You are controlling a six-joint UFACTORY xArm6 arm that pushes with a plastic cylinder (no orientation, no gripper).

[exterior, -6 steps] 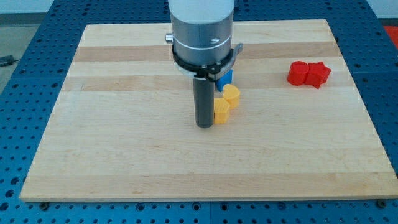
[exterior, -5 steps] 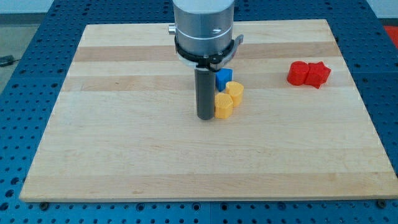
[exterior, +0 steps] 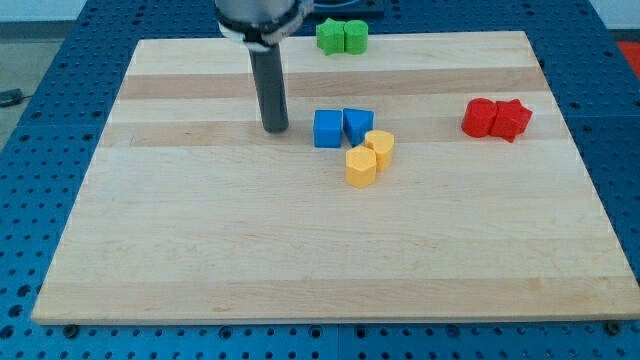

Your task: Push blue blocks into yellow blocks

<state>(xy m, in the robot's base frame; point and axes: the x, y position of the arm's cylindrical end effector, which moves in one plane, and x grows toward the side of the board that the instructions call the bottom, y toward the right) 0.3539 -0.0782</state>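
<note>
Two blue blocks sit side by side mid-board: a blue cube and a blue wedge-like block to its right. Two yellow blocks lie just below them: a yellow round-topped block that touches the blue wedge-like block, and a yellow hexagonal block below and left of it. My tip rests on the board to the left of the blue cube, apart from it by a small gap.
Two red blocks sit together near the board's right edge. Two green blocks sit together at the board's top edge. The wooden board lies on a blue perforated table.
My tip has moved from beside the yellow hexagonal block up and to the left, past the blue cube. The arm no longer hides the blue cube or the green blocks.
</note>
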